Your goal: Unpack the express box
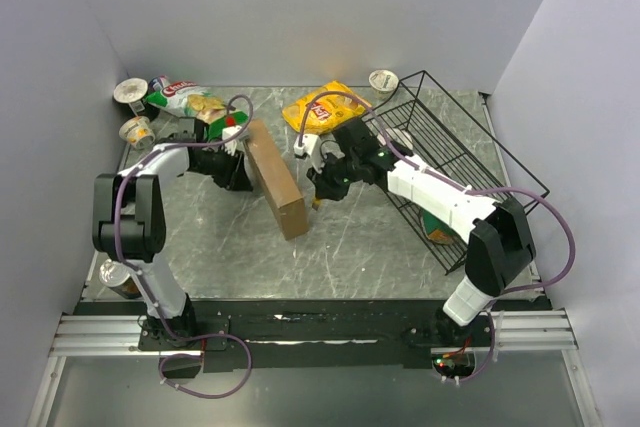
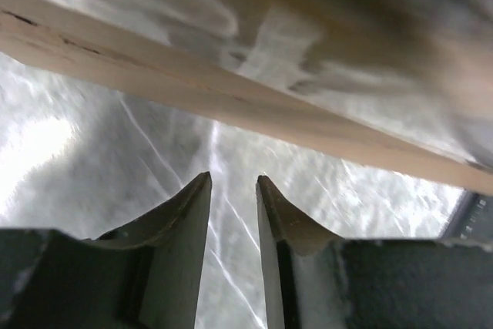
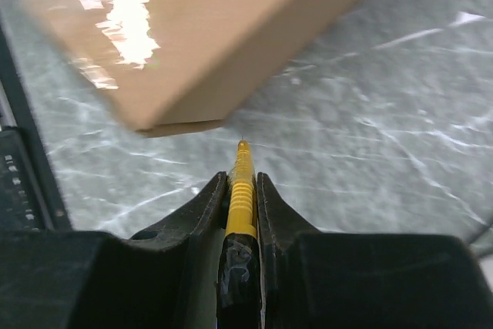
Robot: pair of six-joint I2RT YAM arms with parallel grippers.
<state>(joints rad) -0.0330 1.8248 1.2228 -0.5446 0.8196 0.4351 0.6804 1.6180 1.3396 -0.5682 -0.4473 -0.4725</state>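
1. Box (image 1: 278, 179) on edge, mid table (image 1: 370, 247); long axis slants from far edge toward near edge, rightward.
2. Right claw (image 3: 241, 176) grips yellow tool (image 3: 242, 198), tip just short of box's near end.
3. I read left claw (image 2: 233, 179) as narrow, empty, beside box's left face.

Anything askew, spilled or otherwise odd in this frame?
The express box stands on one long edge in the middle of the table instead of lying flat. The black wire basket on the right sits skewed to the table's edges and looks tipped. Nothing appears spilled.
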